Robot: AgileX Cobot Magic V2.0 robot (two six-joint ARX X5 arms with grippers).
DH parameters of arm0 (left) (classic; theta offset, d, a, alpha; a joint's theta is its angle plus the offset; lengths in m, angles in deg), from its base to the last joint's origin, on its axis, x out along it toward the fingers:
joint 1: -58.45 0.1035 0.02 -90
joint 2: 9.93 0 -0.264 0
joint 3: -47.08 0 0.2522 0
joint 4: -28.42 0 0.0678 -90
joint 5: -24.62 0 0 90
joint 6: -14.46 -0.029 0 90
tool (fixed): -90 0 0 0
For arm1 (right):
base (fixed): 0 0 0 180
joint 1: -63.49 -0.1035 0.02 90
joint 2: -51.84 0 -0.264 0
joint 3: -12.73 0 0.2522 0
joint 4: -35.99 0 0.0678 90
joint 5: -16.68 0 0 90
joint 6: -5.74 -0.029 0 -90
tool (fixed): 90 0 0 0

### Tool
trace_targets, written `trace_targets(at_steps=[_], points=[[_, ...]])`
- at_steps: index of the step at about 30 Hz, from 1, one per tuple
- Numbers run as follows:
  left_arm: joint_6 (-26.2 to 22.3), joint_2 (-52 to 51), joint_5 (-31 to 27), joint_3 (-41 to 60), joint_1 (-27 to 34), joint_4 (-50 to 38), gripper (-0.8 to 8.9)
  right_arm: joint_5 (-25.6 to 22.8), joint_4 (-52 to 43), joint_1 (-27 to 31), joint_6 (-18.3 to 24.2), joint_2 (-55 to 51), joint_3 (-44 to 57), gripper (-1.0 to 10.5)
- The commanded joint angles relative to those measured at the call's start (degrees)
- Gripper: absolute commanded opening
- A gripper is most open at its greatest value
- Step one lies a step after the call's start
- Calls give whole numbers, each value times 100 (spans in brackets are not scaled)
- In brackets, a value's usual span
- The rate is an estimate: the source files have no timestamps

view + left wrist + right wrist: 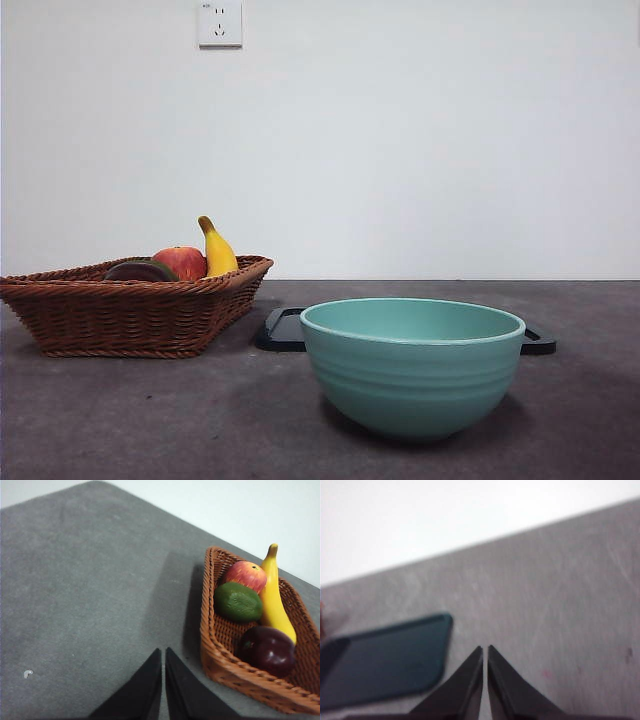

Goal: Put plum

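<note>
The plum is glossy and dark maroon. It lies in the near corner of a brown wicker basket, beside a dark green fruit, a red apple and a banana. My left gripper is shut and empty, over bare table beside the basket and apart from it. My right gripper is also shut and empty, above grey table beside a dark flat tray. In the front view the basket stands at the left and neither gripper shows.
A teal bowl stands near the front, right of centre. Behind it lies a flat black tray. The apple and banana rise over the basket rim, next to a dark fruit top. The table is grey felt.
</note>
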State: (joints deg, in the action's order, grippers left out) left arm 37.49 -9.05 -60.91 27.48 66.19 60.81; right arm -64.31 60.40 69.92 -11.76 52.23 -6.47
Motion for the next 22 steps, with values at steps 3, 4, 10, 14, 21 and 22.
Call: trace_targets(at_steps=[3,4,10,14,21,22], points=[[83,269,4,-691,15,116,11,20,188,2,-118,195,-608,6],[81,352,9,-820,15,142,11,26,271,2,-118,267,-748,6],[-138,1126,551,-1740,11,490,10,398,984,2,164,1047,-1818,6],[-420,1838,1062,-2376,9,876,11,787,1705,0,520,1816,-2653,6],[-1016,3134,1799,-3377,-195,1694,11,1268,2791,-190,1067,3141,-3871,6],[-1123,3320,1860,-3517,-256,1843,10,1266,2948,-278,1147,3322,-4030,6]])
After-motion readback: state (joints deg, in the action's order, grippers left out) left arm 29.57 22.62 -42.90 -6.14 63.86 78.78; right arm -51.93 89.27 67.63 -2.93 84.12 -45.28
